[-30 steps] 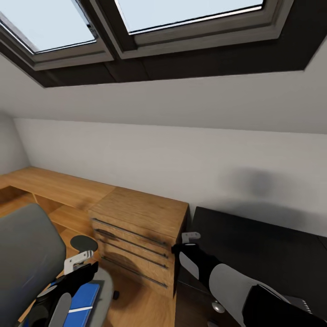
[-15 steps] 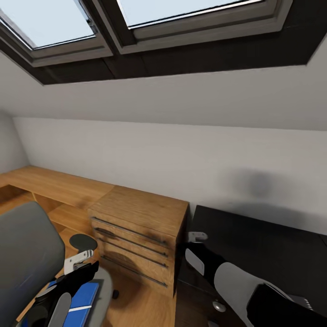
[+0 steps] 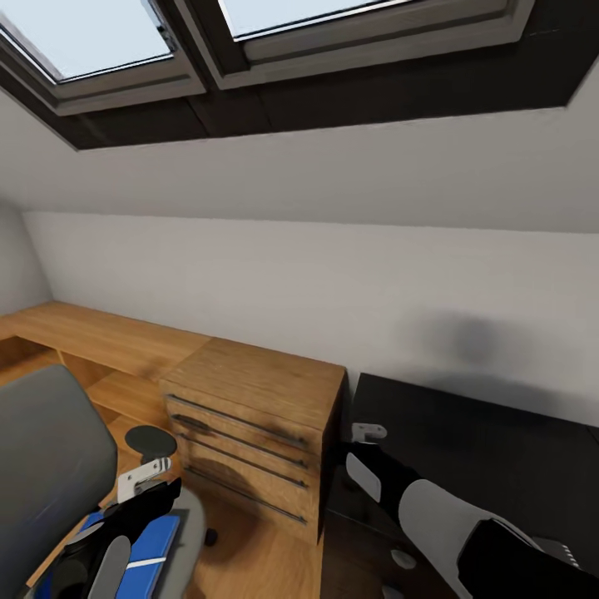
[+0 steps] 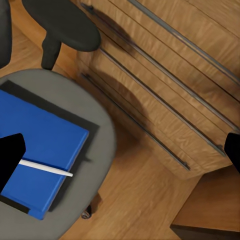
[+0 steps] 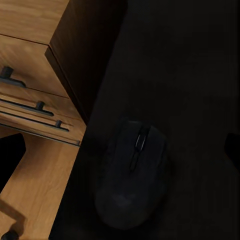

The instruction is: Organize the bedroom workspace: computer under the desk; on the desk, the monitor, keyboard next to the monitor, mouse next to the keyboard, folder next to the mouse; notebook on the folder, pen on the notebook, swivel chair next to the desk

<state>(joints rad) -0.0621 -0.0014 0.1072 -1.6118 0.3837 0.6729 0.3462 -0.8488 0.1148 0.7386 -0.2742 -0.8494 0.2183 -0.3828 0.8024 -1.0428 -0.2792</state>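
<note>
My right gripper [image 3: 359, 433] hangs spread over the flat black computer mouse [image 5: 131, 175] on the black desk [image 3: 466, 449], near its nine-o'clock edge; a clumsy descent could nudge it off. My left gripper [image 4: 120, 150], also spread, hovers beside the bright blue folder [image 4: 37, 145] on the grey swivel chair [image 4: 100, 130].
</note>
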